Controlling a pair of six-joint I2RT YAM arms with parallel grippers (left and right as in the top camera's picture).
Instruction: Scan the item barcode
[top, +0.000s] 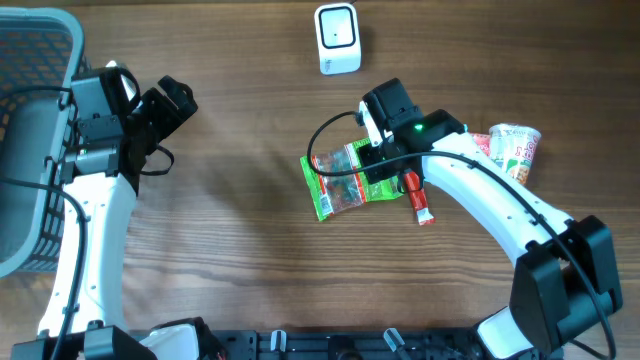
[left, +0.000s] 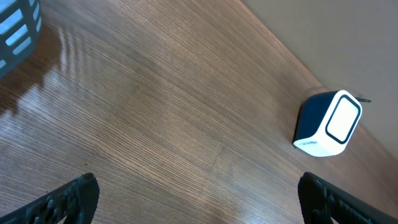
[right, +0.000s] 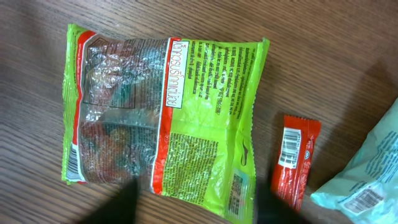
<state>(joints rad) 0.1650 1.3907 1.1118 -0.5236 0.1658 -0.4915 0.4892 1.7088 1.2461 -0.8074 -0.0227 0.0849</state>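
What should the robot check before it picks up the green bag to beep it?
1. The right end effector is open over the green bag: ok.
2. The barcode on the bag faces up: ok.
3. The red bar lies apart from the bag: ok.
4. The fingers are low enough to pinch the bag: cannot tell.
5. Nothing lies between the bag and the scanner: ok.
6. The left end effector is open and away from the bag: ok.
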